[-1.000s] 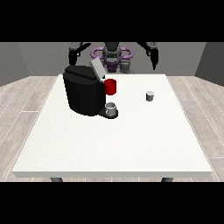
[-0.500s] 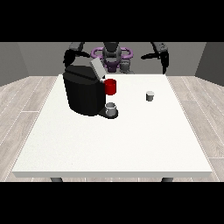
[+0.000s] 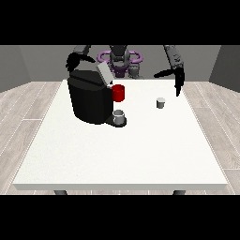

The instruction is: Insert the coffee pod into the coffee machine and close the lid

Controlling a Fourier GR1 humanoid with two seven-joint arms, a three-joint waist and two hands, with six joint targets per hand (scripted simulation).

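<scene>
I see the small grey coffee pod point(image 3: 161, 103) standing on the large white table point(image 3: 122, 154), right of the black boxy coffee machine point(image 3: 91, 98) with raised lid. The hand at the view's right point(image 3: 177, 77) hovers behind and to the right of the pod with relaxed, spread fingers, holding nothing. Of the hand at the view's left point(image 3: 73, 61), I cannot tell the fingers.

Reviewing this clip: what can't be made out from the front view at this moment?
- Hand at the view's left: sits behind the coffee machine, which hides part of it; how its fingers lie cannot be told.
- Inside of the machine under its raised lid: faces away from the camera, so the pod slot is unseen.
- Coffee pod: too small to show which way up it stands.
- Robot's lower body: hidden behind the table.
</scene>
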